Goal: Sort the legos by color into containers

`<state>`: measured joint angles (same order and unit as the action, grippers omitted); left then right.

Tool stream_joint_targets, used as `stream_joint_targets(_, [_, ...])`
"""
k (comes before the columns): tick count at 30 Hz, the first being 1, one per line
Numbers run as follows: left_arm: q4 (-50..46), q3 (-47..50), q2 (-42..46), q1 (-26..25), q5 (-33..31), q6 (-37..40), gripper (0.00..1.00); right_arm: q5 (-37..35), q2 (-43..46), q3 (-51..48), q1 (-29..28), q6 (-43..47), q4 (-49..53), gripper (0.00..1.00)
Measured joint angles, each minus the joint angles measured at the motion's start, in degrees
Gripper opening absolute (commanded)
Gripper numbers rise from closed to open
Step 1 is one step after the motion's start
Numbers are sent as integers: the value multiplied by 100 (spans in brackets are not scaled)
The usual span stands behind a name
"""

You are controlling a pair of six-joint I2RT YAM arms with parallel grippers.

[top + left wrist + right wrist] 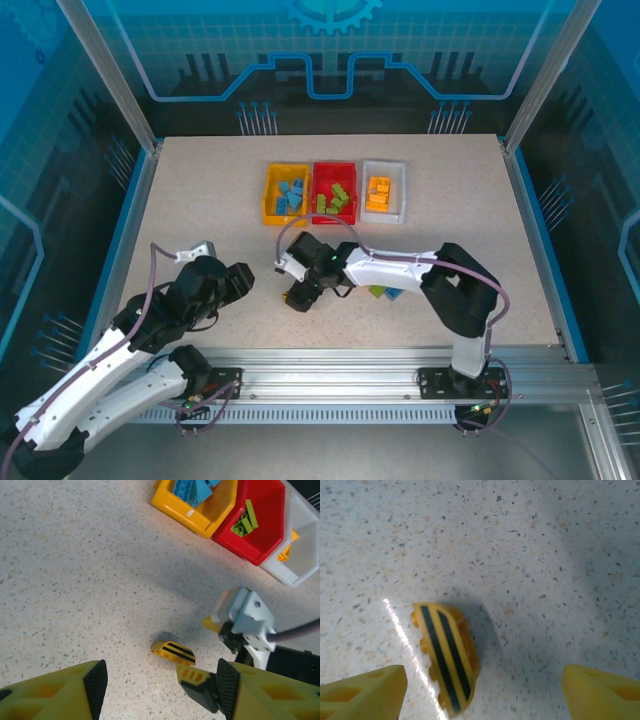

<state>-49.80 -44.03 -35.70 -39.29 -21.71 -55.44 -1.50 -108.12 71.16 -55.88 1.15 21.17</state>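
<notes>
Centring matters: right gripper [482,690], jaws spread wide and holding nothing, hovers over the striped brick [447,655] lying on the table [520,555] at 10 o'clock of their gap, so shift that way before closing.

Yellow-black striped brick [447,657], stripes up, on table [520,540], well apart from three bins [334,165].
</notes>
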Motion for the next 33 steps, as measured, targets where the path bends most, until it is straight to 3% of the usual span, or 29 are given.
stream_joint_targets(14, [-94,0,63,0,-2,-20,64,4,-579,341,-190,109,31,32])
stream_joint_targets(22, [232,7,-219,0,131,28,64,-326,-205,120,-107,-162,37,24])
stream_joint_targets(26, [787,-17,-817,0,474,197,64,-514,675,-149,439,-457,63,24])
stream_joint_targets(29, [1327,-129,-1508,2,791,378,63,-769,1279,-162,1224,-728,70,24])
stream_joint_targets(33, [2094,-540,-2566,-26,1189,658,64,-1392,1298,284,2267,-1196,402,25])
